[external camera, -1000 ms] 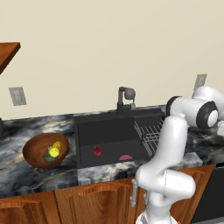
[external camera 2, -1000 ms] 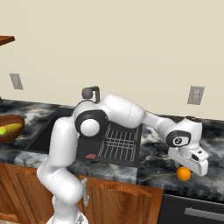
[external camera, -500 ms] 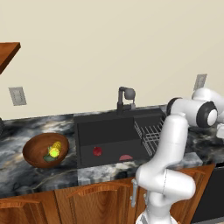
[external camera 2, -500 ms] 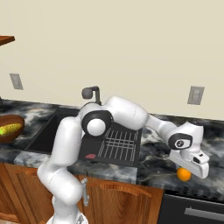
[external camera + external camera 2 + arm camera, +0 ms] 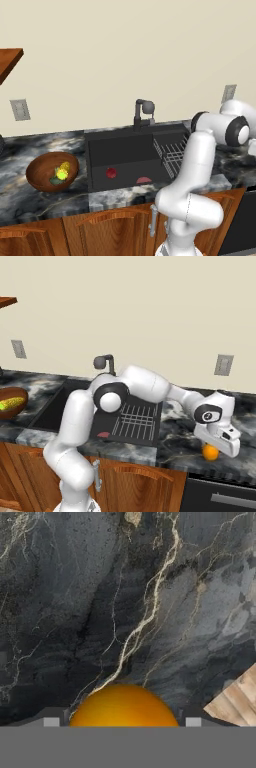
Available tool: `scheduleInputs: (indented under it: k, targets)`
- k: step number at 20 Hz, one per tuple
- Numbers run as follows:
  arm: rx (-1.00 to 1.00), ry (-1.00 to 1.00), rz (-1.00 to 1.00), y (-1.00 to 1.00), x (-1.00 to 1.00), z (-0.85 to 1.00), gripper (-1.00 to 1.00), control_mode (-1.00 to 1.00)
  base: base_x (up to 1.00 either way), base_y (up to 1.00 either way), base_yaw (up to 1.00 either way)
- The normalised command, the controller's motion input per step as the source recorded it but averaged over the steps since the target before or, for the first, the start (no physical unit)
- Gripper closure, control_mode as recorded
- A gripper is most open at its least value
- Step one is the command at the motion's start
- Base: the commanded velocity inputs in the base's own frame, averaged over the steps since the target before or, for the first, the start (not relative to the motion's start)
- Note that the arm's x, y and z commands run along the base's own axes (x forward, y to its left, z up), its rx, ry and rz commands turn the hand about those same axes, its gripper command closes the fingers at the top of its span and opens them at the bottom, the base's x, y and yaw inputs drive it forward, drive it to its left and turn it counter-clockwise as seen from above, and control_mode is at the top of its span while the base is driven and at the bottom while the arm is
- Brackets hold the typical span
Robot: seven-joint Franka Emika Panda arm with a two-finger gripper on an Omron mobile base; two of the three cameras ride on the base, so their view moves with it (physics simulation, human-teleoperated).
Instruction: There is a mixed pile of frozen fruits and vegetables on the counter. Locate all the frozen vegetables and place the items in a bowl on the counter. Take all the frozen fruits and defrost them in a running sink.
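An orange ball [image 5: 124, 706] lies on the marbled counter [image 5: 125, 602], between my gripper's [image 5: 122, 722] two fingertips [image 5: 51, 721], which touch it on each side. In the right base view the gripper [image 5: 215, 445] hangs straight down over that orange ball [image 5: 210, 454], right of the sink. A dark red ball [image 5: 111, 173] rests on the floor of the black sink [image 5: 125, 150]. The wooden bowl [image 5: 40, 167] on the counter's left holds the yellow corn cob [image 5: 62, 171] and a dark green piece [image 5: 55, 181].
A dark faucet [image 5: 145, 112] stands behind the sink, and a wire rack [image 5: 172, 150] fills its right side. A flat pinkish-red patch [image 5: 144, 180] lies on the sink floor. The counter's front edge and wooden floor [image 5: 235, 699] lie close beside the orange ball.
The hand has sunk a little lower over the orange ball, and its fingers have drawn closer together around it. The bowl, red ball and sink stand as before.
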Motion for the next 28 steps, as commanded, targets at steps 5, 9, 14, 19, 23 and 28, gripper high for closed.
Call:
scheduleInputs:
  k: [5,9,14,19,23,28]
  targets:
    - [-0.02,-0.15,0.20,0.51,-0.01,0.46,1.00,-1.00,0.00,0.00,0.00]
    - [0.00,-0.15,0.26,0.61,0.00,0.41,1.00,-1.00,0.00,0.00,0.00]
    - [0.00,-0.11,0.31,0.60,0.00,0.28,1.00,-1.00,0.00,0.00,0.00]
    - [0.00,-0.06,0.24,0.70,0.10,0.08,1.00,-1.00,0.00,0.00,0.00]
    - [0.00,-0.04,0.15,0.65,0.16,0.05,1.00,-1.00,0.00,0.00,0.00]
    - [0.00,0.00,0.05,0.53,0.48,0.05,1.00,-1.00,0.00,0.00,0.00]
